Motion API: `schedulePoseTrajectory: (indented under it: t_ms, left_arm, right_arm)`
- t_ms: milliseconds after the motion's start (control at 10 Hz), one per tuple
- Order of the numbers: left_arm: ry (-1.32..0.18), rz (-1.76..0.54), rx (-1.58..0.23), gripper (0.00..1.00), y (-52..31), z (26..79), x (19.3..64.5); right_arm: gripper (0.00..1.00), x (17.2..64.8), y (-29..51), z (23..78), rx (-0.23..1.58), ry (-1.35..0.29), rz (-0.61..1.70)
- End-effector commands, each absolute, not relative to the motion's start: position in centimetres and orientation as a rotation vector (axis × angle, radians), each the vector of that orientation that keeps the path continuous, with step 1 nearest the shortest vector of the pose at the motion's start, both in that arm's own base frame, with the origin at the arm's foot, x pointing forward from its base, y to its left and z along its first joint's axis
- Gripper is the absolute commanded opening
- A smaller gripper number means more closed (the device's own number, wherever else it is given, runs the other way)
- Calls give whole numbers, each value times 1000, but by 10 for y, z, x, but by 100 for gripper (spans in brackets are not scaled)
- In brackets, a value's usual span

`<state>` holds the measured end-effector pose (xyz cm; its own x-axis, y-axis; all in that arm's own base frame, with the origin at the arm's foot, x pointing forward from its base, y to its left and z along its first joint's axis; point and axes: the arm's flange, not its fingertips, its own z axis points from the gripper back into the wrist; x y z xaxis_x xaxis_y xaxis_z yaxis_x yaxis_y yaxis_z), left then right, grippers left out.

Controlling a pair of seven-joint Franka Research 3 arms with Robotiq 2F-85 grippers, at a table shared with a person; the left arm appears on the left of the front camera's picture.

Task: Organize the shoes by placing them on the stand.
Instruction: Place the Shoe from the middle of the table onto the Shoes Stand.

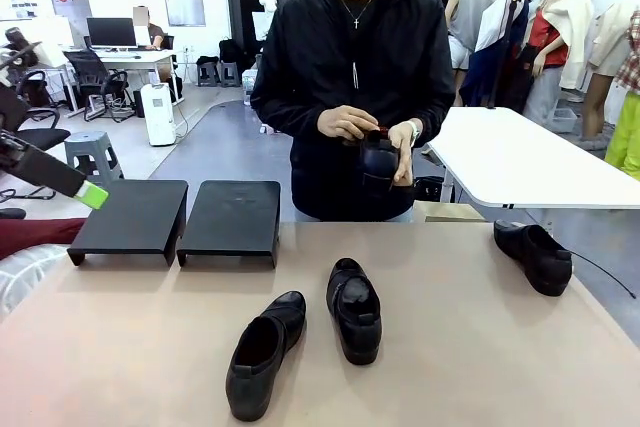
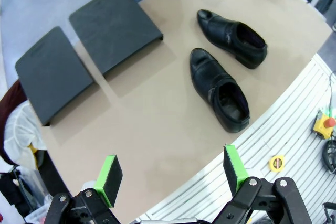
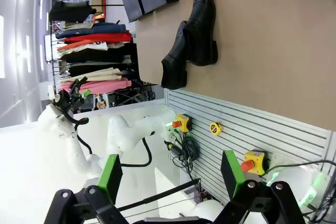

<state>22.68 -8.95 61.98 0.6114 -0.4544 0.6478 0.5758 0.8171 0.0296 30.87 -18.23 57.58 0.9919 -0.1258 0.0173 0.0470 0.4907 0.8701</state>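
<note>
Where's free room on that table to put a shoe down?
The left stand and right stand have bare tops. The table is bare in front of them, and between the middle shoes and the far-right shoe. It's crowded only around the middle shoes.

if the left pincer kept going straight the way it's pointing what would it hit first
Probably the bare table, between the right-hand stand and the closest shoe; the left pincer looks aimed clear of both, though depth is unclear.
</note>
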Motion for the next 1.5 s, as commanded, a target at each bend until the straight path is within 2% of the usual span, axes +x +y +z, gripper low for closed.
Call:
schedulePoseTrajectory:
  t_ms: [0, 100, 200, 500, 600, 700, 800, 1000, 1400]
  left_arm:
    - [-564, -743, -139, 100, -182, 624, 252]
    - [-480, -860, -157, 96, -232, 605, 260]
    - [-402, -869, -111, 96, -279, 579, 266]
    - [-277, -851, -43, 96, -348, 528, 272]
    - [-352, -888, -111, 96, -325, 532, 247]
    - [-352, -888, -111, 96, -325, 532, 247]
    - [-291, -890, -95, 96, -352, 510, 261]
    - [-278, -858, -149, 96, -357, 476, 269]
    - [-200, -717, -97, 96, -361, 404, 287]
  right_arm:
    - [100, 308, -181, 582, 1067, -74, -117]
    - [100, 308, -181, 582, 1067, -74, -117]
    - [100, 308, -181, 582, 1067, -74, -117]
    - [100, 308, -181, 582, 1067, -74, -117]
    - [100, 308, -181, 582, 1067, -74, -117]
    - [100, 308, -181, 582, 1067, -74, -117]
    - [100, 308, -181, 582, 1067, -74, -117]
    - [100, 308, -181, 582, 1067, -74, -117]
    - [100, 308, -181, 582, 1067, -74, -117]
